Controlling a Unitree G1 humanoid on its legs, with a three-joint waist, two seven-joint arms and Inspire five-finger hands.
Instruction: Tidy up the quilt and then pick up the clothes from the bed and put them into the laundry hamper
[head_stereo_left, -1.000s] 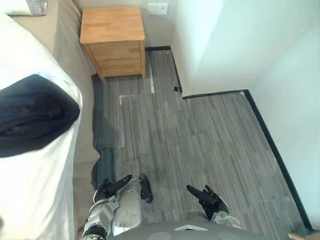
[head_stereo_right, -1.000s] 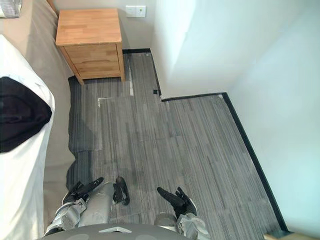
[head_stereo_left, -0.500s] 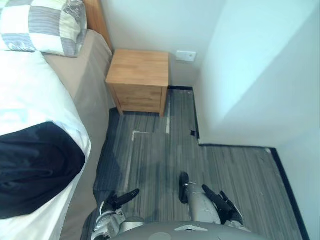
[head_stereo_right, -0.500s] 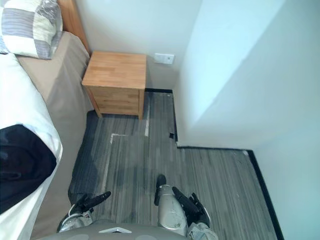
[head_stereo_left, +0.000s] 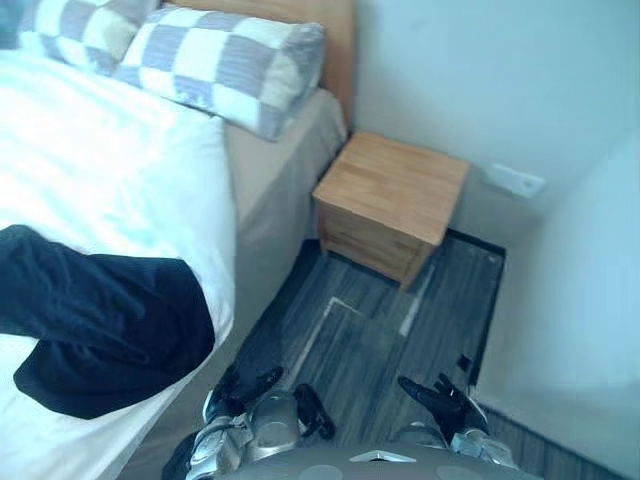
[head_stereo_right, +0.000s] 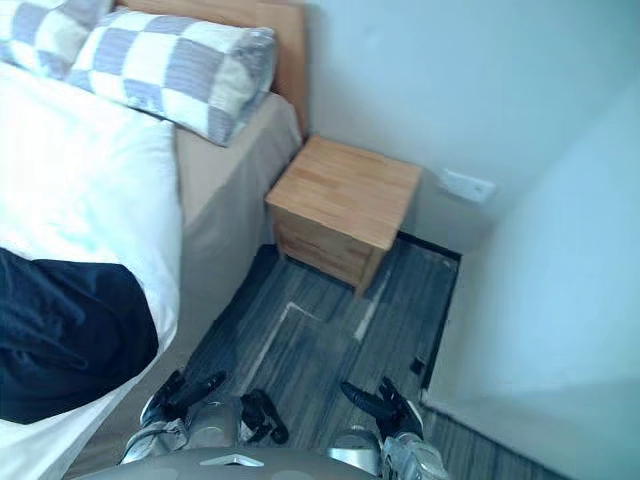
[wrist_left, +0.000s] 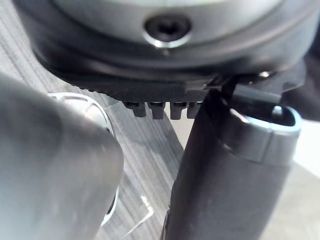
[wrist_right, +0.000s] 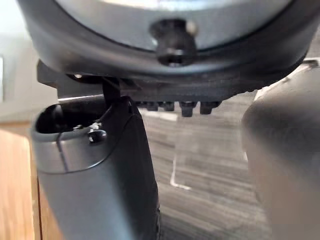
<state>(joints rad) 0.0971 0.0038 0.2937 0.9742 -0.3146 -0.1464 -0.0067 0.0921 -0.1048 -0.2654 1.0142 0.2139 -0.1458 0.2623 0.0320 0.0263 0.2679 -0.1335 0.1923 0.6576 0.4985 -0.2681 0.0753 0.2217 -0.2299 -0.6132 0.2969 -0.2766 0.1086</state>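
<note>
Nearest, low in the head views, the left robot hand hangs over the floor just beside the long side of the bed. Its dark fingers are stretched almost straight and hold nothing. The right robot hand hangs well apart from the bed, with its fingers loosely spread and likewise empty. In each wrist view the thumb stands out straight, with floor showing past it.

Under both hands the grey, striped plank floor runs along the bed's side.

On the near part of the bed, a crumpled black garment lies on top of the white quilt. The garment reaches close to the edge of the bed on the robot's side. The quilt is spread over the top of the bed and hangs a little way over that same edge. Past the quilt, toward the head end, the mattress of the bed shows in its beige sheet.

A light wooden, box-shaped nightstand stands on the floor just beside the bed's head end.

Two grey-and-cream checked pillows lie at the head of the bed. One pillow reaches the side edge, and the other pillow lies farther in. Both rest against the bed's wooden headboard.

Farthest from the bed, beyond the nightstand, a white wall socket sits on the pale wall.
</note>
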